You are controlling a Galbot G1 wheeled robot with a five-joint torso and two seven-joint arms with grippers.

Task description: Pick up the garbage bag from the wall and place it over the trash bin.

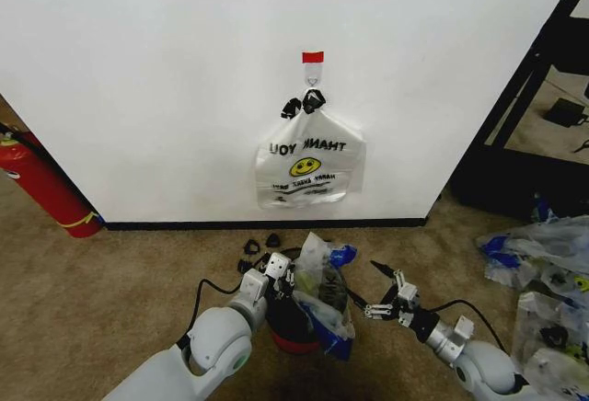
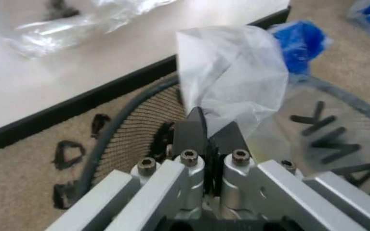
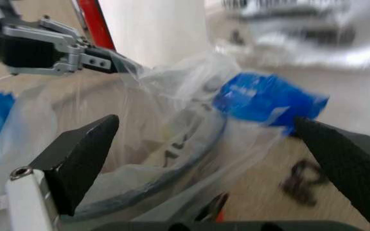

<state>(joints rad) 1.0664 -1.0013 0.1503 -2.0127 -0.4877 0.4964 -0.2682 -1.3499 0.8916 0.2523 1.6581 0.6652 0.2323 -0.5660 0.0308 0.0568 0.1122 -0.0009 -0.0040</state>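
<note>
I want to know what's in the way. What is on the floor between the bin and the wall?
In the head view, small black clips lie on the carpet between the trash bin and the wall.

A tan carpeted floor (image 1: 110, 291) carries everything, running up to the black baseboard of the white wall (image 1: 138, 70). The trash bin (image 1: 293, 327) stands on the carpet at about 6 o'clock in the head view, with a garbage bag (image 1: 322, 291) draped over its rim. A few small black clips (image 1: 260, 246) lie loose on the carpet just beyond the bin, toward 12 o'clock, short of the baseboard. At 9 o'clock a red fire extinguisher (image 1: 46, 189) rests against the foot of the wall. At 3 to 4 o'clock a heap of spare plastic bags (image 1: 543, 272) lies on the carpet.
</note>
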